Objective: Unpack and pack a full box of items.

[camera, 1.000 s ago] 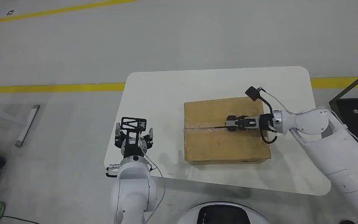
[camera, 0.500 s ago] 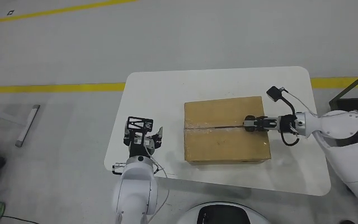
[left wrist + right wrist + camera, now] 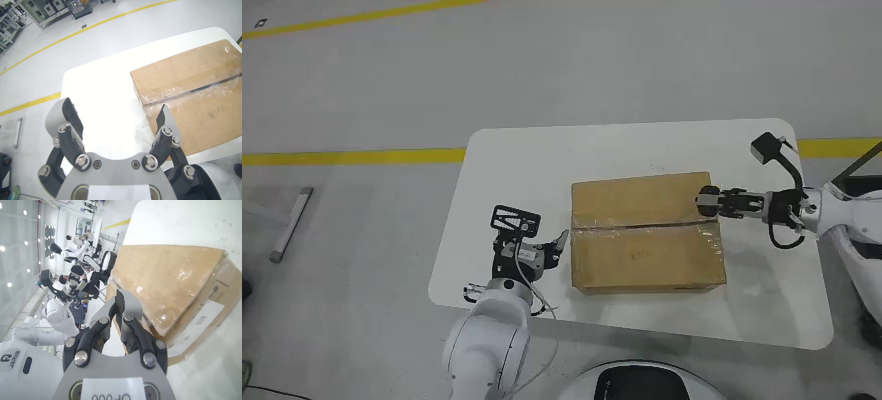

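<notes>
Top view: my right claw [image 3: 705, 199] is pinched shut with nothing between its fingers. Its tip sits over the edge of the cardboard box [image 3: 647, 232] closest to that arm, near the taped seam [image 3: 642, 226]; I cannot tell whether it touches the lid. My left claw [image 3: 532, 243] is spread wide and empty above the white table [image 3: 522, 170], with the box just beside one finger.

Left wrist view: the left claw [image 3: 115, 106] gapes wide and holds nothing. The box [image 3: 189, 91], with its flaps closed, lies just beyond one fingertip, with bare table [image 3: 98, 75] ahead of the other.

Right wrist view: the right claw [image 3: 119, 294] has its pads pressed together, empty. The box [image 3: 160, 275] lies directly ahead of and below the tip.
</notes>
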